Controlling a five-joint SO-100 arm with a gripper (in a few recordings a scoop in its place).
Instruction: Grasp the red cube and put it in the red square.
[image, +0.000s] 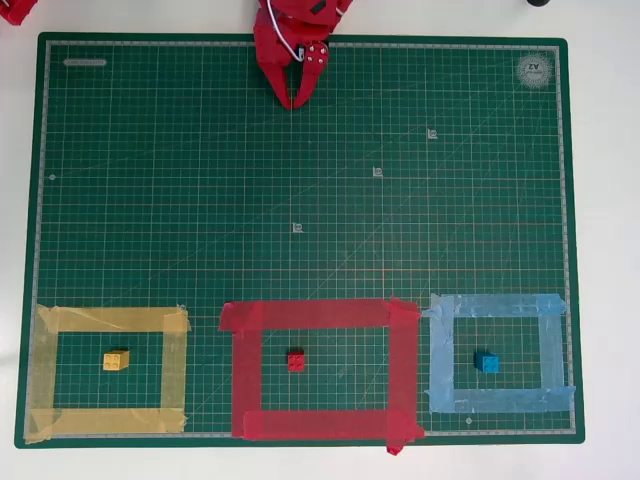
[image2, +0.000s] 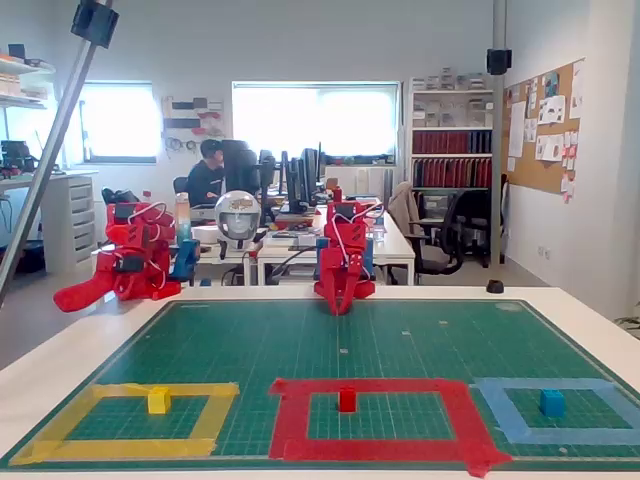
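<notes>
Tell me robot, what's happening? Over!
Pincer shut, empty, parked at the mat's far edge. Red cube already inside red square. Nothing in the way.

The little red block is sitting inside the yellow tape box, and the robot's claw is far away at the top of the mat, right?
Not quite. The overhead view shows the red cube inside the red square, not the yellow one. The gripper is indeed far away at the mat's top edge.
</notes>
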